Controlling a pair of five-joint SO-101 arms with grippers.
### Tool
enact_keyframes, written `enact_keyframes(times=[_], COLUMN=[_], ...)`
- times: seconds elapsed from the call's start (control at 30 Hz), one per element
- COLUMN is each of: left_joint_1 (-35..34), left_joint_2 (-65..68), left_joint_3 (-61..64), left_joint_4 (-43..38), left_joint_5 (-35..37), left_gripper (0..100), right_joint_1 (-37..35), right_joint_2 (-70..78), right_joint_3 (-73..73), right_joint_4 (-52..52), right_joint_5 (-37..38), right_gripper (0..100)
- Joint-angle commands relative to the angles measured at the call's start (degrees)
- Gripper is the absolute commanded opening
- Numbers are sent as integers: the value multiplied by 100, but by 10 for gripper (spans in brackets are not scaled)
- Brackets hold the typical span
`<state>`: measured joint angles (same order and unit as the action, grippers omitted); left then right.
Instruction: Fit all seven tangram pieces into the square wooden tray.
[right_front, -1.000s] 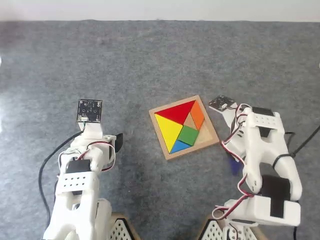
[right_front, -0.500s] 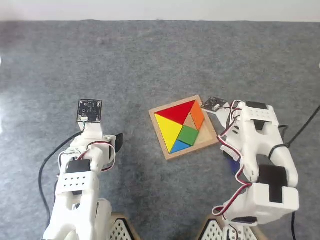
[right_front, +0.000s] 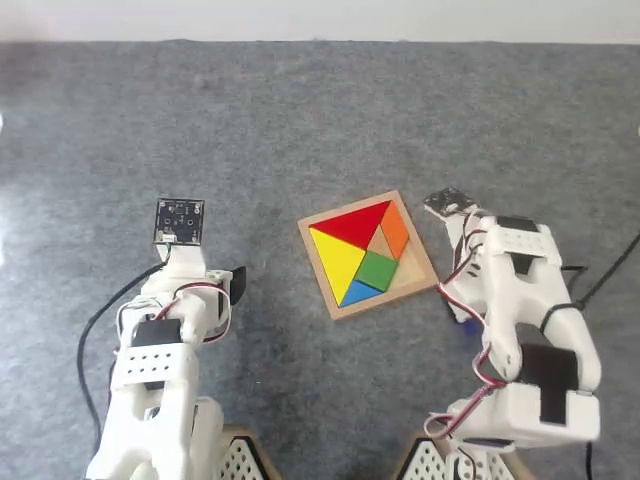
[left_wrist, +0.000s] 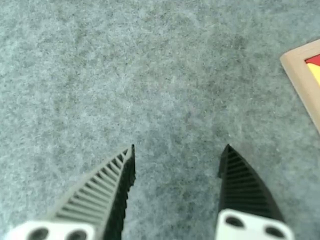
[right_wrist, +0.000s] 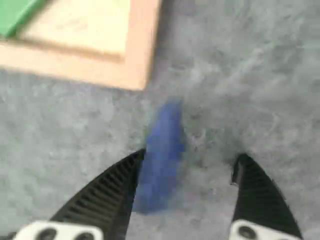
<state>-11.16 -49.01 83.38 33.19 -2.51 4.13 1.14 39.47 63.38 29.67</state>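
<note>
The square wooden tray (right_front: 336, 303) lies turned at mid-table and holds red (right_front: 355, 226), yellow (right_front: 338, 258), orange (right_front: 396, 232), green (right_front: 376, 270) and small blue (right_front: 357, 292) pieces; its corner nearest the right arm is bare wood (right_wrist: 75, 25). A loose blue piece (right_wrist: 162, 155) lies on the mat just off that corner (right_wrist: 135, 50), showing beside the right arm (right_front: 464, 324). My right gripper (right_wrist: 191, 155) is open above it, the piece close to one finger. My left gripper (left_wrist: 180, 147) is open over bare mat, left of the tray (left_wrist: 300, 75).
Grey felt mat (right_front: 300, 110) covers the whole table, with wide free room behind and to the left of the tray. The left arm (right_front: 165, 320) stands at the front left, the right arm (right_front: 520, 300) at the front right, close to the tray's edge.
The right arm swung a little toward the tray, then back to the right. The left arm, the tray and the loose blue piece have stayed where they were.
</note>
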Motion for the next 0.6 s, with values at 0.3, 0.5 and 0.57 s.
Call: enact_keyframes(times=[0.3, 0.5, 0.57], left_joint_1=[44, 35, 35], left_joint_2=[-62, -62, -62], left_joint_3=[48, 48, 40], left_joint_4=[-176, -167, -158], left_joint_5=[-44, -18, -9], left_gripper=[269, 269, 269], right_joint_1=[84, -215, -286], right_joint_2=[-1648, -1701, -1692], right_joint_3=[747, 1037, 1064], right_joint_4=[426, 75, -4], right_joint_5=[-756, -738, -747], right_gripper=[285, 285, 285])
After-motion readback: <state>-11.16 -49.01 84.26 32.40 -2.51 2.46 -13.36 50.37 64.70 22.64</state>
